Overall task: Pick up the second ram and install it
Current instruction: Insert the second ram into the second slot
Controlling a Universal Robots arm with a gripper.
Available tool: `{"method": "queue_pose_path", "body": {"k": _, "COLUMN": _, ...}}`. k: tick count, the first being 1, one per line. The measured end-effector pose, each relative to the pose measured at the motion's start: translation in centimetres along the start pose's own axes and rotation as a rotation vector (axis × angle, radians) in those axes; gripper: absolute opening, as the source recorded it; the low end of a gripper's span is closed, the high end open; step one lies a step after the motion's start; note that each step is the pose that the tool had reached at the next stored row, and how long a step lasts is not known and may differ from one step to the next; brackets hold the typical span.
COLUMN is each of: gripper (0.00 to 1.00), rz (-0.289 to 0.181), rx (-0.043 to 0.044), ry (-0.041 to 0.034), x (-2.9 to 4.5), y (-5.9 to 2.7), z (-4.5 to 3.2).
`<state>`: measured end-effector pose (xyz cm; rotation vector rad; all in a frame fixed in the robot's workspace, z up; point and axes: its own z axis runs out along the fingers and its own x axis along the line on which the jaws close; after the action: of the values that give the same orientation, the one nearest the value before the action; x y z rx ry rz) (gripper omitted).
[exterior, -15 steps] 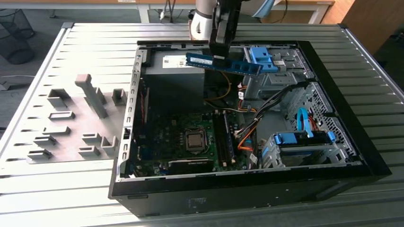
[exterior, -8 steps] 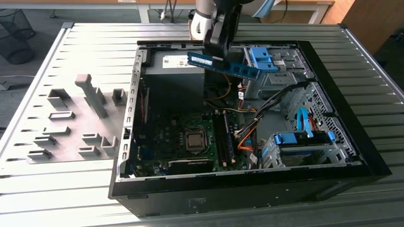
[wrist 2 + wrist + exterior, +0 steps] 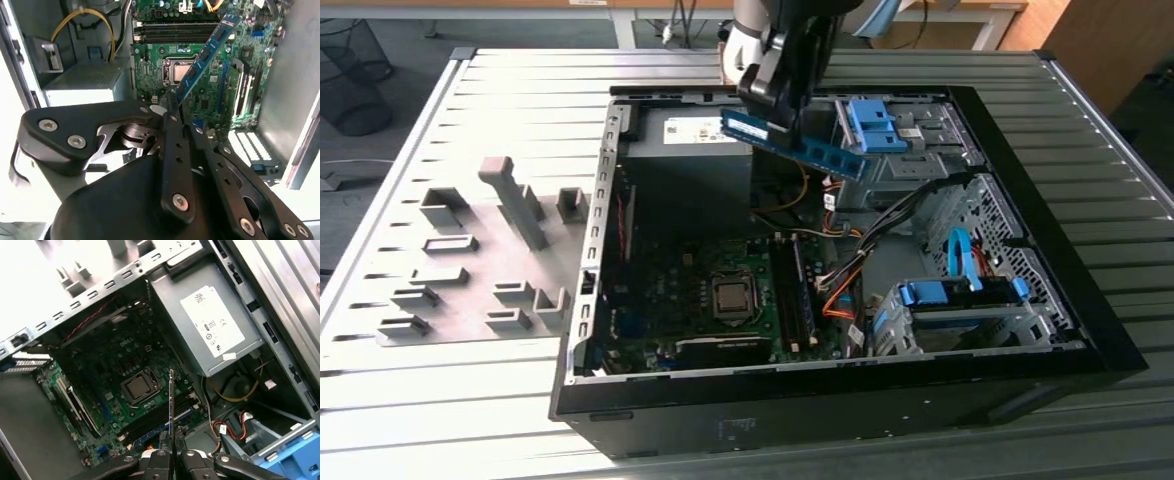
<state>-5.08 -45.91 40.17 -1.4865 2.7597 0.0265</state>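
I note the second ram [image 3: 795, 141] held clear in the air above the open computer case [image 3: 1041, 300], tilted, its middle clamped in my hand [image 3: 175, 102], whose fingers are closed narrow on it. Below it lies the motherboard [image 3: 105, 380]. Gray holder blocks [image 3: 480, 260] sit on the bench [image 3: 761, 440] beside the case

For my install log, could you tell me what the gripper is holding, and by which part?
The gripper is shut on the second ram, clamping it near the middle; both ends jut out above the open case.
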Motion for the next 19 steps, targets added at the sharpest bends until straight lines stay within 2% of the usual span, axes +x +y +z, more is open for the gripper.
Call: {"method": "queue_pose_path", "body": {"k": 19, "gripper": 0.14, "rz": 0.346, "rx": 0.0049, "ry": -0.004, "x": 0.02, "y": -0.01, "z": 1.15}}
